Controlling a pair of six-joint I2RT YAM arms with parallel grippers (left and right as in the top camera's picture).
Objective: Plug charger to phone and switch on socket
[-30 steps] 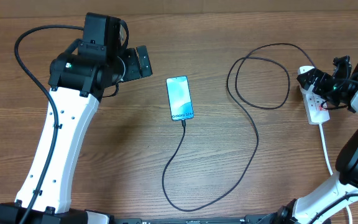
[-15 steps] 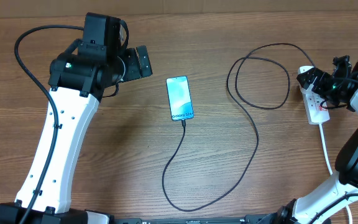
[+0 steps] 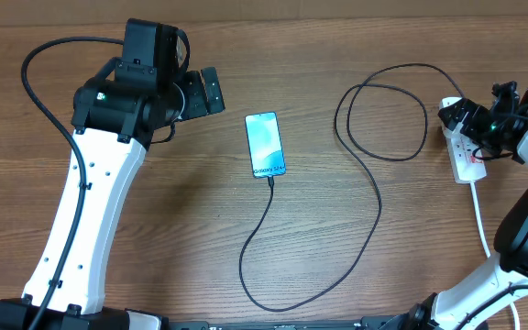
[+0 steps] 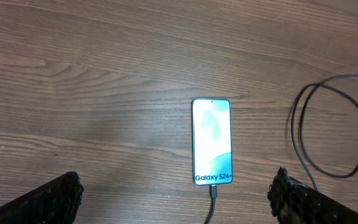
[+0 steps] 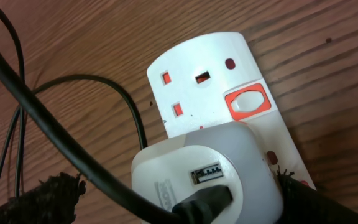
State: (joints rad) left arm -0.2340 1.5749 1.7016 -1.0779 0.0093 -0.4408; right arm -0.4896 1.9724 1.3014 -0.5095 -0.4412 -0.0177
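Overhead, the phone lies flat on the wooden table between the two arms, screen up. The charger runs from its lower end in a long loop across to the socket at the right edge. The connector looks seated in the phone, so the plugging half seems done and the switch is judged the remaining step. The left gripper hangs well apart from the phone, jaws spread wide with nothing between them, apparently parked clear. The right gripper hovers over the socket, likewise wide and empty, its fingers flanking the white adapter. That placement suits pressing the red-framed rocker switch just beside the adapter. Whether the rocker is on cannot be told. The left wrist view shows "Galaxy S24+" on the phone screen; no other writing is legible
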